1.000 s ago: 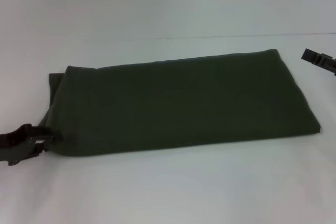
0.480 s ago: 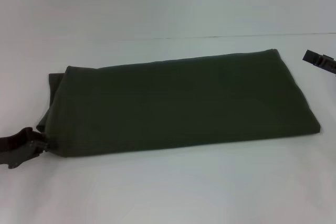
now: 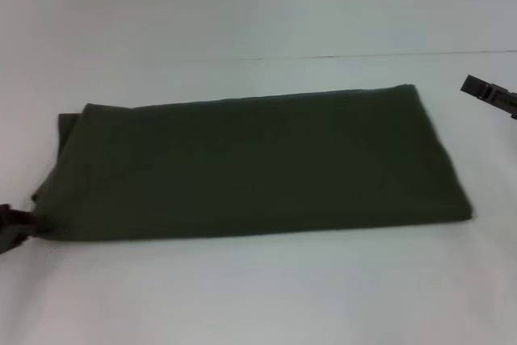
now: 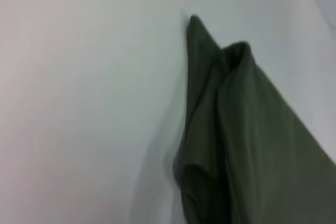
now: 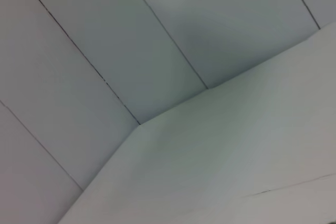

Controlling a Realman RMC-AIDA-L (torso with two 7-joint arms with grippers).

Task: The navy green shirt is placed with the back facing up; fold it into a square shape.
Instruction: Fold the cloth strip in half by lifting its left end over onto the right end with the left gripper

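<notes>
The navy green shirt [image 3: 250, 167] lies on the white table as a long folded band, plain side up, running left to right. My left gripper [image 3: 12, 228] sits at the head view's left edge, shut on the shirt's near left corner, where the cloth is drawn to a point. In the left wrist view, the shirt [image 4: 247, 145] shows as bunched, layered folds rising to a peak; no fingers show there. My right gripper [image 3: 489, 94] hangs at the far right, apart from the cloth.
The white table [image 3: 258, 296] spreads on all sides of the shirt. A thin seam runs across the table top behind it. The right wrist view shows only wall panels and bare table [image 5: 236, 150].
My left gripper has pulled leftward and slightly nearer, almost out of the head view. The whole shirt has slid left with it. The right gripper has stayed put.
</notes>
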